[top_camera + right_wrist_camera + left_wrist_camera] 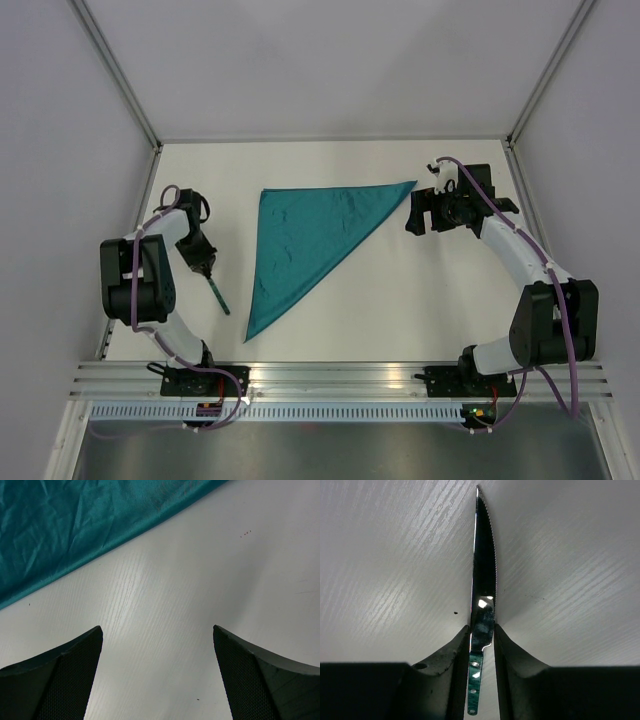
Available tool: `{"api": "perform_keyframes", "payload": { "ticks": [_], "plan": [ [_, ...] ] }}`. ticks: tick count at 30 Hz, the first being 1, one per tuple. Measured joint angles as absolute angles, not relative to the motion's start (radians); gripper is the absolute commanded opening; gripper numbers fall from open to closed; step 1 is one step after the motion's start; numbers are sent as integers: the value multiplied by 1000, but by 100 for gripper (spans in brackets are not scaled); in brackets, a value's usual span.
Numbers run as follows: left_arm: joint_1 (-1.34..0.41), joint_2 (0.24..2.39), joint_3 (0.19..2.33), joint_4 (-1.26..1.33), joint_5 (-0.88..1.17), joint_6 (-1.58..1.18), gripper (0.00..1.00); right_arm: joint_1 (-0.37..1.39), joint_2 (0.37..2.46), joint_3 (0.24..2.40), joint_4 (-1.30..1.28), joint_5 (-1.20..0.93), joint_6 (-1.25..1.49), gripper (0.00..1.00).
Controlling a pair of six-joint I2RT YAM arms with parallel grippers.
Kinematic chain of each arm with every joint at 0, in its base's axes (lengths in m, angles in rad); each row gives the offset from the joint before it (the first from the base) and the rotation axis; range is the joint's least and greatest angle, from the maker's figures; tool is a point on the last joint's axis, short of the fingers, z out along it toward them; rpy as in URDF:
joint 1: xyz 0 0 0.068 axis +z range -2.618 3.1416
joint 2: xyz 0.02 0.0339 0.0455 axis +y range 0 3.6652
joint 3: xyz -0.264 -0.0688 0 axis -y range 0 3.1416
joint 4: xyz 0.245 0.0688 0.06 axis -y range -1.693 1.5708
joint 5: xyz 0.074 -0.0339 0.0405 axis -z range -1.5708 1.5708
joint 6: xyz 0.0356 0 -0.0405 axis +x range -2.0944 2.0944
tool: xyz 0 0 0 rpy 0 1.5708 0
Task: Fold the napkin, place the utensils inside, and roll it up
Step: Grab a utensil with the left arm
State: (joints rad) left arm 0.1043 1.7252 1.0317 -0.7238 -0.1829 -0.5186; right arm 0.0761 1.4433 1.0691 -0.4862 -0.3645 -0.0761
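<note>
The teal napkin (300,240) lies folded into a triangle on the middle of the white table, its long point toward the near edge; its edge also shows in the right wrist view (75,525). My left gripper (202,264) is left of the napkin and is part open around a knife (219,297). In the left wrist view the fingers (457,650) stand either side of the knife (484,555) where its serrated steel blade meets the green riveted handle, with my left gripper (481,630) low over the table. My right gripper (414,214) is open and empty just right of the napkin's right corner, with bare table between its fingertips (157,627). No other utensil shows.
Grey enclosure walls (90,150) stand on the left, right and back of the table. An aluminium rail (340,378) with both arm bases runs along the near edge. Bare white table (400,300) lies between the napkin and the right arm.
</note>
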Motion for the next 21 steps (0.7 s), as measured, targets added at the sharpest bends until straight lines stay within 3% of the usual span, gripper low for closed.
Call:
{"api": "perform_keyframes", "payload": {
  "ticks": [8, 21],
  "plan": [
    [87, 1713, 1025, -688, -150, -545, 50, 76, 1453, 1069, -486, -361, -76, 96],
    [54, 1522, 817, -660, -154, -645, 50, 76, 1454, 1069, -486, -350, -76, 96]
  ]
}}
